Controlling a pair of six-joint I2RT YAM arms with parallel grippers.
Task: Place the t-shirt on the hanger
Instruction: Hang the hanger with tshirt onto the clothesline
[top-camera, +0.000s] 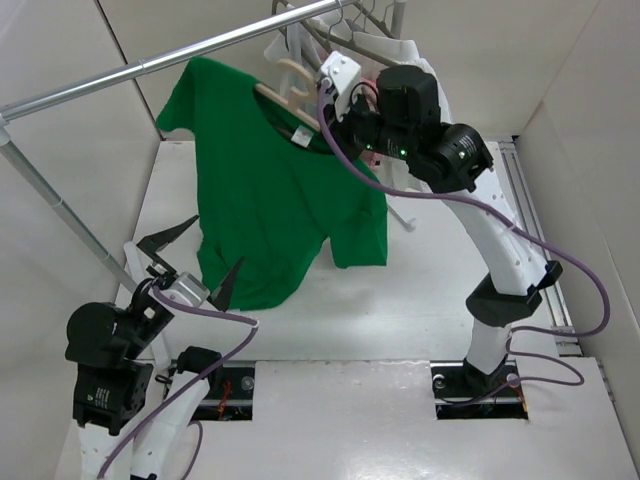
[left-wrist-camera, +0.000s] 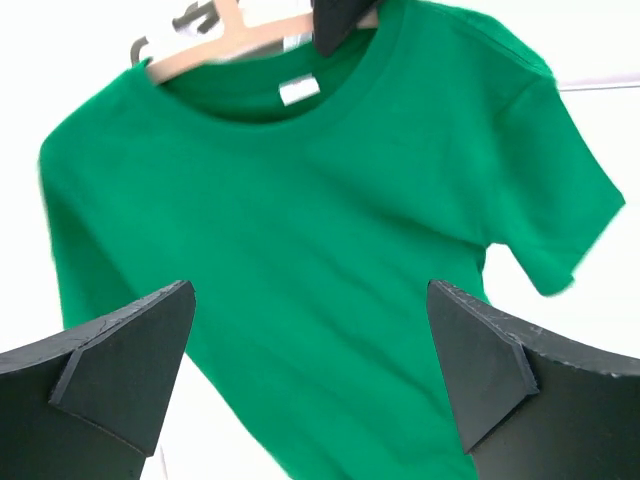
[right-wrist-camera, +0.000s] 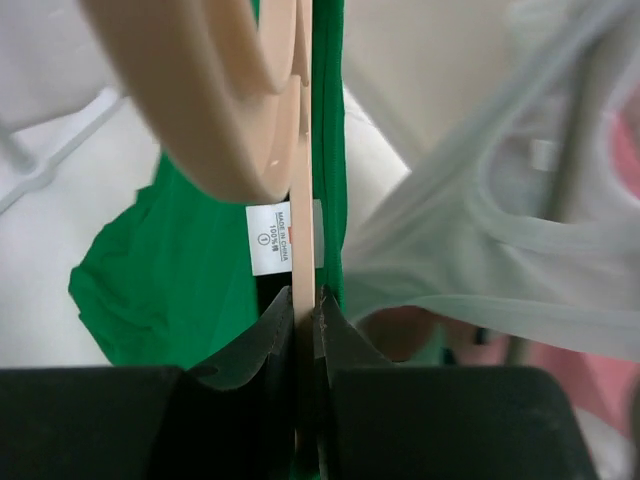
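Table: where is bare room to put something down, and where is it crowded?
Bare: the table between the t-shirt hem and the right arm, and the near strip between the arm bases. Crowded: the far end, under the rail with its hangers.

The t-shirt (top-camera: 270, 190) is hanging as soft, matt green knit cloth, creasing loosely. Inside its collar a thin white neck label (right-wrist-camera: 270, 238) is showing dark print. The hanger (right-wrist-camera: 200, 90) is looking like smooth cream plastic with a faint sheen. Above the t-shirt, the rail (top-camera: 180, 55) is gleaming as bare polished metal tube. The left claw (top-camera: 215, 243) is presenting dull black fingers with a slightly grainy face, and the right claw (right-wrist-camera: 305, 300) is looking equally matt and black. Beside the t-shirt, the white tank top (right-wrist-camera: 450, 260) is appearing as thin, half-sheer cloth. Under the t-shirt, the desk (top-camera: 400, 300) is lying smooth, white and matt. The purple cable (top-camera: 590, 275) is shining slightly, like plastic sheathing.
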